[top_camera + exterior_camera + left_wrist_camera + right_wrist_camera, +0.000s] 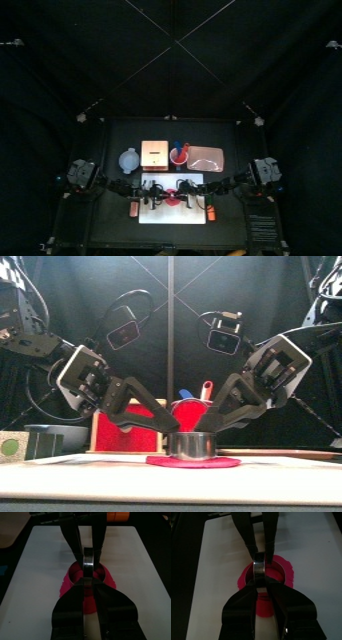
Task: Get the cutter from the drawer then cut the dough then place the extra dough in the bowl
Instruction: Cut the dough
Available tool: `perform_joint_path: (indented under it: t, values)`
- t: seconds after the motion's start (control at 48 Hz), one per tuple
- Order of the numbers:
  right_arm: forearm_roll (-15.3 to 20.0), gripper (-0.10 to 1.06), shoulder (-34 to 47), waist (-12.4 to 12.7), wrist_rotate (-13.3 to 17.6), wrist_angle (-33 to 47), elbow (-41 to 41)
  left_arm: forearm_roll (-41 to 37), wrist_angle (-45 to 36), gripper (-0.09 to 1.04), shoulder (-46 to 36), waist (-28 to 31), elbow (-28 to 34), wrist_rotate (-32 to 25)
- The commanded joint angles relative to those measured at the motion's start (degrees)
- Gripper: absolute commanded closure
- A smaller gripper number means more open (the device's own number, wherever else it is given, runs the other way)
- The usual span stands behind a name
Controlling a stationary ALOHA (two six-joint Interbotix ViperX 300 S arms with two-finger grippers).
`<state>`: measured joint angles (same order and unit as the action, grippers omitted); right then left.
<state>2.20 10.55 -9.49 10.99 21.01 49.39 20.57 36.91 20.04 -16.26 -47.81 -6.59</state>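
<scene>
The round metal cutter [191, 445] stands on the flat pink dough [194, 462], which lies on the white cutting board [80, 462]. My left gripper [160, 437] comes down from the left and is shut on the cutter's left wall. My right gripper [222, 436] mirrors it, shut on the right wall. In the left wrist view my jaws pinch the cutter's rim [87, 561] at my left gripper [88, 579], with dough [70, 587] showing around it. The right wrist view has my right gripper [261, 582] gripping the rim [280, 566] over the dough [284, 574].
Behind the board stand the wooden box [155, 155] with its red drawer front [110, 431], the blue-grey bowl [127, 158] to its left, the red cup with toy knives [201, 396] and the pink tray [207, 158] to the right.
</scene>
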Motion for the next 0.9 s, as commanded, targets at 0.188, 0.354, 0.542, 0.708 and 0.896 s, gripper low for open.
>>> perform_joint_path:
  t: [0.188,0.354,0.542,0.708,0.896]
  values:
    - [0.18,0.40,1.67,-0.09,0.18,-1.93,0.62,0.09,-5.01,0.50,1.49,-0.70,-1.93,0.35]
    - [0.18,0.40,1.76,0.09,0.18,-1.93,0.62,0.09,-5.10,0.50,1.32,-0.70,-1.93,0.26]
    - [0.00,0.40,1.49,0.18,0.18,-1.93,0.35,0.09,-5.10,0.50,1.05,-0.70,-1.93,0.26]
    - [-0.35,0.40,1.05,0.26,0.18,-2.02,0.00,0.09,-5.10,0.50,0.79,-0.70,-1.93,0.26]
    - [-0.62,0.40,0.88,0.26,0.18,-3.08,-0.53,0.00,-5.10,0.50,0.26,-0.70,-1.93,0.00]
